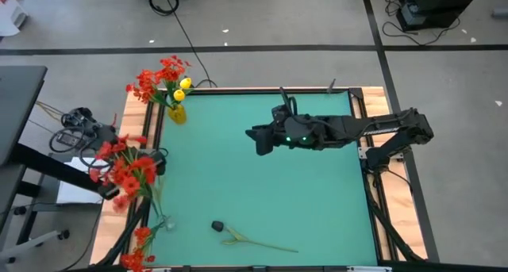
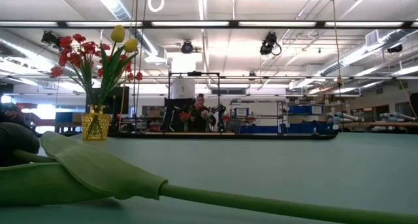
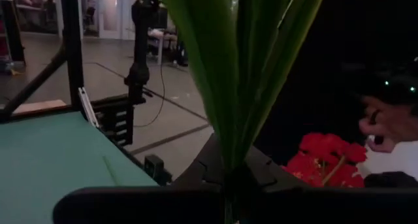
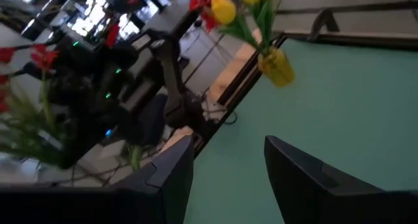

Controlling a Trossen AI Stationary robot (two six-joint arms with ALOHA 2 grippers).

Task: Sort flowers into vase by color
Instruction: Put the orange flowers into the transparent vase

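Observation:
The small yellow vase (image 1: pixel 176 113) stands at the table's far left corner, with red sprays and yellow tulips (image 1: pixel 183 85) in it; it also shows in the low view (image 2: pixel 96 125) and the right wrist view (image 4: pixel 277 66). At the table's left edge my left gripper (image 1: pixel 149 161) is shut on a red-blossomed spray (image 1: pixel 125 170). My right gripper (image 1: pixel 259 140) hangs open over the table's middle, nothing between its fingers (image 4: pixel 171 175). A flower with a dark head (image 1: pixel 218 225) lies flat near the near edge. My left gripper pinches the spray's green stem and long leaves (image 3: pixel 230 175) between its two fingers. The leaves (image 3: pixel 241 67) rise steeply out of the fingers, and red blossoms (image 3: pixel 326 160) show beside them. The spray is lifted clear of the table.
More red blossoms (image 1: pixel 140 253) lie at the near left corner. The lying flower's stem (image 1: pixel 266 244) and broad leaf (image 2: pixel 98 166) run along the near edge. Black frame rails (image 1: pixel 367 121) border the table. Black cables show beyond the left edge.

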